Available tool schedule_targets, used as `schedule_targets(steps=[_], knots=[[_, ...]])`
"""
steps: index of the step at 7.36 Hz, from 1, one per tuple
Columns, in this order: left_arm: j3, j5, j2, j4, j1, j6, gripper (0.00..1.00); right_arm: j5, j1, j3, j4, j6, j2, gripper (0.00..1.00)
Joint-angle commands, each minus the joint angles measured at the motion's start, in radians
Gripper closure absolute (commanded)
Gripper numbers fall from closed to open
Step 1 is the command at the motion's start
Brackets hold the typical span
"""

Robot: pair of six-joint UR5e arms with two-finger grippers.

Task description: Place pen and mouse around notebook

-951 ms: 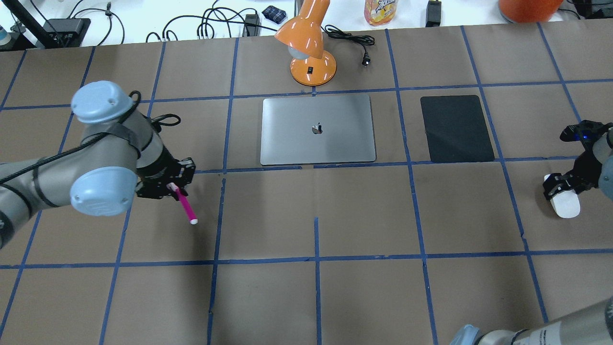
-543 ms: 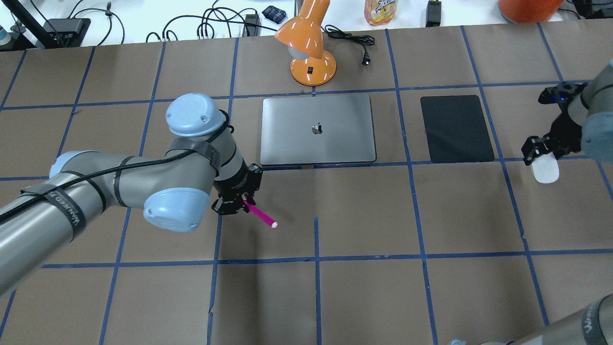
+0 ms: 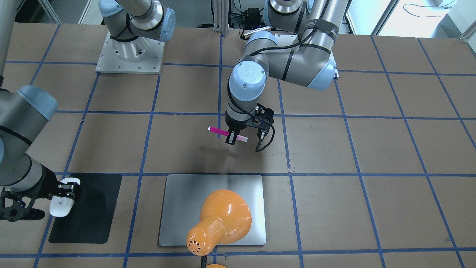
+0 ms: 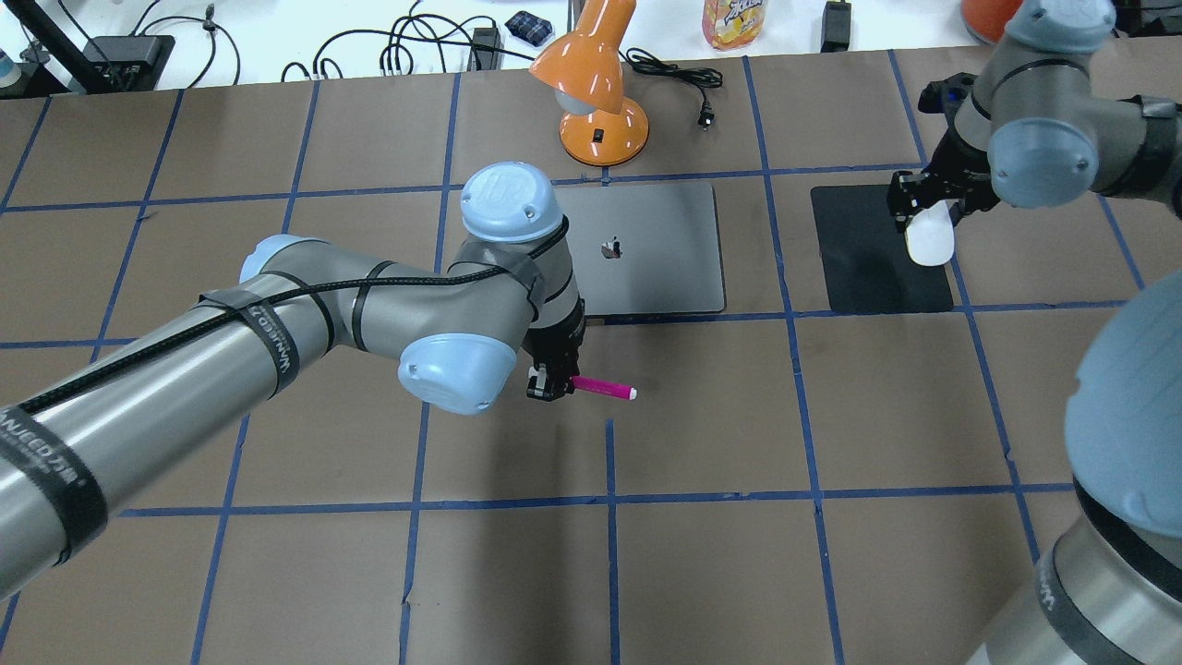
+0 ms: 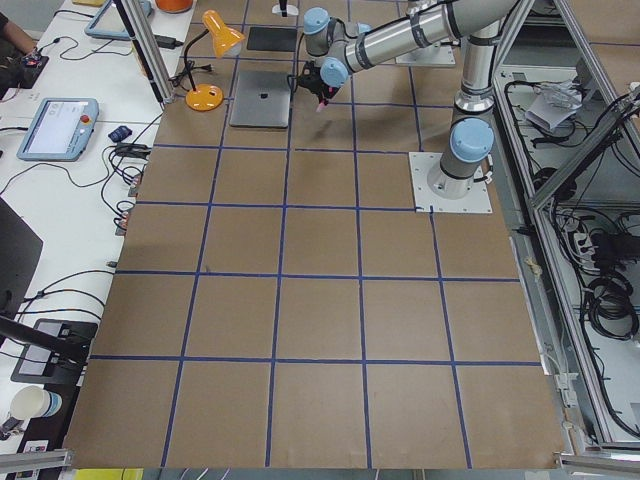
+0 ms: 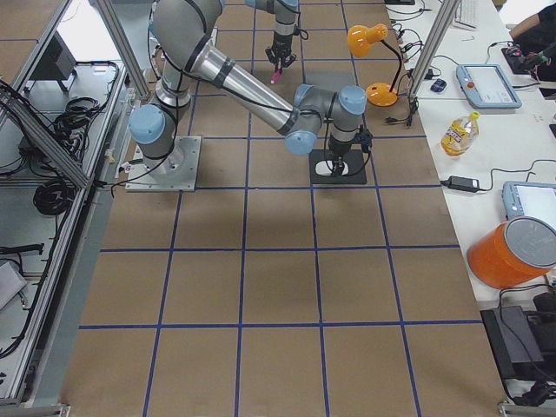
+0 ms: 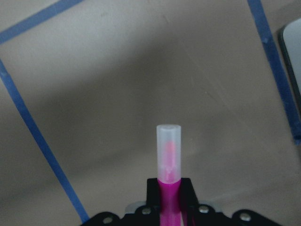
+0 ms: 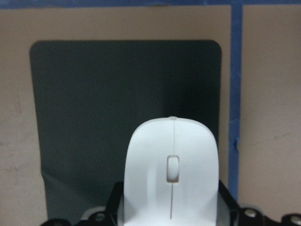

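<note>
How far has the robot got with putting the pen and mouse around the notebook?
Nothing is set down yet. Both things are lifted: the left claw holds the pen above the table by the near edge of the notebook, and the right claw holds the mouse over the black mat. What remains is lowering and releasing each beside the notebook.

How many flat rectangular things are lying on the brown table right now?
2. The silver notebook lies near the orange lamp; the black mat lies apart from it, toward the robot's right, below the held mouse. None seems hidden.
</note>
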Motion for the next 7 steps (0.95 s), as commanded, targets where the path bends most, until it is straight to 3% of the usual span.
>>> schedule_targets(steps=[1, 4, 5, 6, 7], knots=[[0.076, 0.005, -0.078, -0.016, -0.012, -0.043, 1.0, 0.031, 0.05, -0.056, 0.004, 0.083, 0.067, 0.7], [0.068, -0.003, -0.115, -0.012, -0.018, -0.155, 1.0, 0.022, 0.05, -0.05, 0.004, 0.076, 0.078, 0.68], [0.08, -0.03, -0.124, -0.01, -0.018, -0.175, 1.0, 0.023, 0.05, -0.036, -0.004, 0.074, 0.081, 0.23], [0.078, -0.062, -0.124, -0.009, -0.024, -0.214, 1.0, 0.022, 0.05, -0.036, -0.001, 0.067, 0.086, 0.0], [0.066, -0.062, -0.108, -0.021, -0.033, -0.207, 1.0, 0.022, 0.05, -0.042, 0.005, 0.067, 0.086, 0.0]])
